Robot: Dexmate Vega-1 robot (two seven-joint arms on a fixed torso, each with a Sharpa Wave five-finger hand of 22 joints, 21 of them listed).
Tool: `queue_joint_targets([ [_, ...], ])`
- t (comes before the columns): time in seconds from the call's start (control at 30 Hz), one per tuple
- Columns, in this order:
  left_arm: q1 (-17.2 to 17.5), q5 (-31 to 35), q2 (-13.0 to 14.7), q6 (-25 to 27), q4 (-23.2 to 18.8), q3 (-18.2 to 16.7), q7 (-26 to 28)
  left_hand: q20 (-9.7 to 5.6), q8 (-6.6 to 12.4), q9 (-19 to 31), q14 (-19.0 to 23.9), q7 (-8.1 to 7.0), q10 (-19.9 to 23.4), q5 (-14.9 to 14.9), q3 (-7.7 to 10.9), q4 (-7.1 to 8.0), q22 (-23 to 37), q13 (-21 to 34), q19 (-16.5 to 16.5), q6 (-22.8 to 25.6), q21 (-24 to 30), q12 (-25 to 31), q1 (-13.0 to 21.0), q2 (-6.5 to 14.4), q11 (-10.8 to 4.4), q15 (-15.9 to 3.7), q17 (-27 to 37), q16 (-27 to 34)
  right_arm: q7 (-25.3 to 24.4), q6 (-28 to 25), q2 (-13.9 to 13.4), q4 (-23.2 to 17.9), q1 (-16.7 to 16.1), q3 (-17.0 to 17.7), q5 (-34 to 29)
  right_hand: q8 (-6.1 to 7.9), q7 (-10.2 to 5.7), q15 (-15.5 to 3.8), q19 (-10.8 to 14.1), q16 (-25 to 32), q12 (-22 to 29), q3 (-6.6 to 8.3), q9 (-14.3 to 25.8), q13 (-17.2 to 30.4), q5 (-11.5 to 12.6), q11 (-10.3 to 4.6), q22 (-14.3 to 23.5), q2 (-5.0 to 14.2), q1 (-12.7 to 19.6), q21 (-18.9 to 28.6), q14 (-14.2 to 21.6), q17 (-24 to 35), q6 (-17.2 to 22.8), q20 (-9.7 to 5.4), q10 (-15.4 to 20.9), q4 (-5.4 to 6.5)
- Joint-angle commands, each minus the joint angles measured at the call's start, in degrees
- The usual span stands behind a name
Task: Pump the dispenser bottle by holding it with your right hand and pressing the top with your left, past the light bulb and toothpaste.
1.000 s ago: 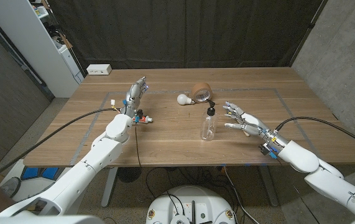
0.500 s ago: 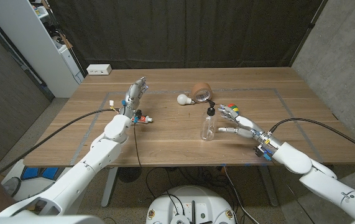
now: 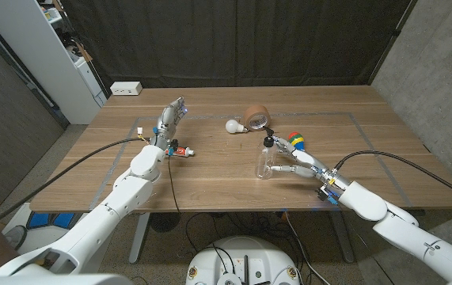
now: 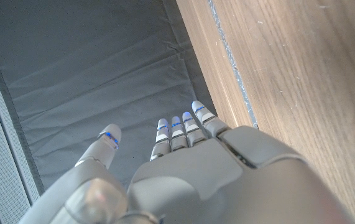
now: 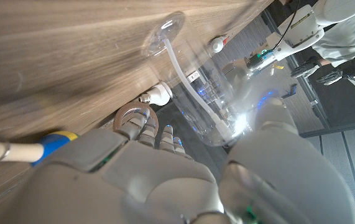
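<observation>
One clear dispenser bottle (image 3: pixel 264 162) upright near the middle of the worktop (image 3: pixel 210 178), somewhat toward the right edge: see-through plastic body, black pump top, a pale dip tube running down inside (plain in the right wrist view (image 5: pixel 193 93)). Right hand (image 3: pixel 293 161) up against the bottle's right side, fingers spread around it; whether firmly gripped or only touched, cannot tell. Just behind that hand, a colourful rounded object (image 3: pixel 294 139). Farther toward the far edge, a white light bulb (image 3: pixel 233 126) lying on its side beside a roll of brown tape (image 3: pixel 256 117). Left hand (image 3: pixel 172 117) raised near the far left part of the worktop, well apart from the bottle, fingers straight and together with the thumb out to one side, holding nothing (same pose in the left wrist view (image 4: pixel 183 168)). Close by the left forearm, a toothpaste tube (image 3: pixel 180 150) with red markings lying on the wood. Pale tape outline (image 3: pixel 352 119) marking a rectangle on the worktop.
</observation>
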Motion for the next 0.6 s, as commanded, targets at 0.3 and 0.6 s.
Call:
queue_joint_targets([
  [0.3, -0.5, -1.3, -0.2, -0.9, 1.7, -0.5, -1.0, -1.14, 0.21, 0.1, 1.1, -0.12, 0.9, 0.1, 0.19, 0.87, 0.1, 0.3, 0.9, 1.0, 0.2, 0.4, -0.9, 4.4, -0.01, -0.04, 0.2, 0.4, -0.7, 0.7, 2.4, 2.6, 3.4, -3.3, -2.5, -0.04, 0.48, 0.47, -0.4, -0.1, -0.1, -0.09, 0.3, 0.3, -0.3, 1.0, 0.3, -0.73, -0.7, 0.5, -1.2, 0.5, -3.6, 0.24, -1.2, 0.67],
  [0.6, -0.7, -1.7, -0.4, -1.1, 2.3, -0.4, -1.7, -1.32, 0.19, 0.1, 1.4, -0.16, 1.2, 0.1, 0.31, 1.14, 0.1, 0.3, 1.2, 1.3, 0.3, 0.4, -1.1, 4.3, -0.05, 0.0, 0.1, 0.3, -3.2, 2.5, 4.9, 5.5, 4.4, -3.9, -3.2, 0.83, 0.7, -0.67, 1.0, 1.2, 1.2, 0.72, 0.7, 1.0, -0.3, 0.55, 0.3, -0.33, 0.9, 1.1, 1.1, 0.8, -2.7, -0.31, 1.1, 0.18],
])
